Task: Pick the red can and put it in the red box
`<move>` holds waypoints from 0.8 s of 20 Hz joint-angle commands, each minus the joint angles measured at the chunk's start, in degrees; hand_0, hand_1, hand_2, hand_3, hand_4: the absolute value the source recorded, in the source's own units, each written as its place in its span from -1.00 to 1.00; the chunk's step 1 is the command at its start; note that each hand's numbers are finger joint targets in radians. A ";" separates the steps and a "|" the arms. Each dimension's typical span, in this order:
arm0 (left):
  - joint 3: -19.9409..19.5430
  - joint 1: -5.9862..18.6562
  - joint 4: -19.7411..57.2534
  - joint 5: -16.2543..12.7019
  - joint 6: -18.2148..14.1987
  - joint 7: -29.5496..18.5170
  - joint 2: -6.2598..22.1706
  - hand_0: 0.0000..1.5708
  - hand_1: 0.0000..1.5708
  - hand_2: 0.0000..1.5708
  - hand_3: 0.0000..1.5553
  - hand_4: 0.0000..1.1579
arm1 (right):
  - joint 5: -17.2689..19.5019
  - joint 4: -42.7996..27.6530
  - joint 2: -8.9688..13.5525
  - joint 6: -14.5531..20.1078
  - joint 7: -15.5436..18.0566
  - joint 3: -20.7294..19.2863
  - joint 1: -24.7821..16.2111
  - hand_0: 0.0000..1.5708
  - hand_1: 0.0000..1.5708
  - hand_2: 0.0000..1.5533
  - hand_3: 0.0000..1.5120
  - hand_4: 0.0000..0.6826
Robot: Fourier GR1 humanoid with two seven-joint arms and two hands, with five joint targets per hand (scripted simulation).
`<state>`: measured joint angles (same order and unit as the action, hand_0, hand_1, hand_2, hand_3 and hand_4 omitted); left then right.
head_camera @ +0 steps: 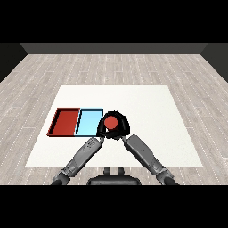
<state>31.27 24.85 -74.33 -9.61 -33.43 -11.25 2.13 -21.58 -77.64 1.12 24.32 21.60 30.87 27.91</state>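
The right robot hand [121,127] curls around the red can [110,121], held upright just right of the light blue tray [88,122], toward the table's [147,107] near edge. The left robot hand [101,130] rests beside it; whether it grips is unclear. The can looks light, stiff and smooth, best held around its sides. The red tray [65,121] lies left of the blue one, toward the table's left edge, with open room above both.

A light blue tray [88,123] lies on the white table [147,107], over grey plank flooring [111,67].
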 commanded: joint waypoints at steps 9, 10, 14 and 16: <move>1.48 -1.53 2.36 -1.18 -0.34 -2.88 -2.06 1.00 1.00 1.00 0.91 0.98 | 5.02 -5.96 -1.06 -1.59 -1.87 0.41 -3.08 -1.00 -1.00 -1.00 -1.00 -1.00; -2.50 5.48 3.06 0.36 2.18 2.75 -2.07 1.00 1.00 1.00 0.91 0.98 | 6.54 -6.82 -0.48 -1.39 -3.03 -1.04 -2.82 -1.00 -1.00 -1.00 -1.00 -1.00; -2.72 -1.93 -1.57 2.49 3.89 2.41 -1.00 1.00 1.00 1.00 0.91 0.99 | 7.50 -5.99 1.07 -3.09 -5.84 -7.14 -0.07 -1.00 -1.00 -1.00 -1.00 -1.00; -0.92 -1.89 1.02 1.65 1.20 -0.04 -2.12 1.00 1.00 1.00 0.91 0.98 | 7.91 -5.77 1.24 -4.73 -1.90 -8.54 -2.58 -1.00 -1.00 -1.00 -1.00 -1.00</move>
<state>30.99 23.57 -74.47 -7.36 -31.42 -10.37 -0.01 -14.93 -82.62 1.70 21.04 18.59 25.40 26.80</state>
